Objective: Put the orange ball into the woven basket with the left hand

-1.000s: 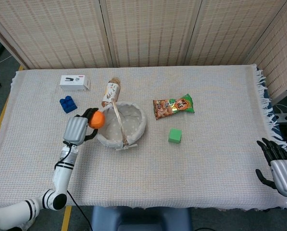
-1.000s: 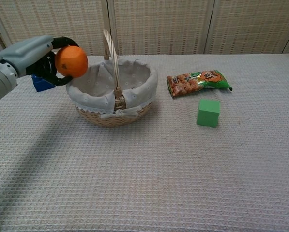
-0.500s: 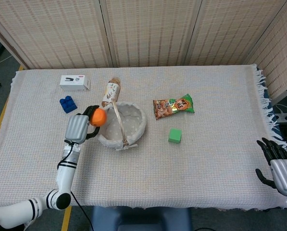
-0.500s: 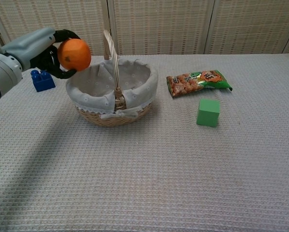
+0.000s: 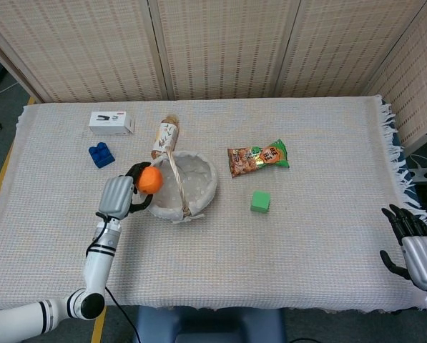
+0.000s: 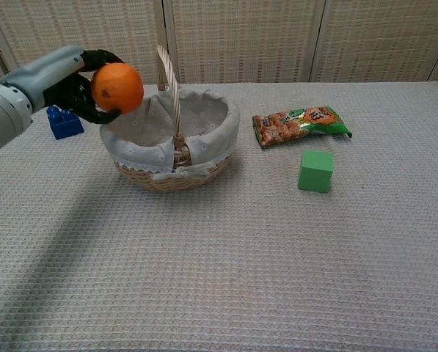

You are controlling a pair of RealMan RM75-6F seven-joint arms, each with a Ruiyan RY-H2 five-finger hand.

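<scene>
My left hand (image 5: 120,196) (image 6: 53,82) holds the orange ball (image 5: 150,179) (image 6: 117,86) in the air at the left rim of the woven basket (image 5: 201,194) (image 6: 171,176). The ball hangs just over the edge of the basket's white cloth lining, left of its upright handle (image 6: 172,94). The basket's inside looks empty. My right hand (image 5: 415,246) hovers over the table's near right corner, fingers apart, holding nothing; the chest view does not show it.
A blue toy brick (image 5: 101,154) (image 6: 64,122) lies behind my left hand. A white box (image 5: 111,122) and a small bottle (image 5: 165,136) sit beyond the basket. A snack packet (image 5: 257,158) (image 6: 301,124) and a green cube (image 5: 260,201) (image 6: 315,171) lie to the basket's right.
My left hand has carried the orange ball slightly to the right, toward the basket's rim. The right hand has not moved.
</scene>
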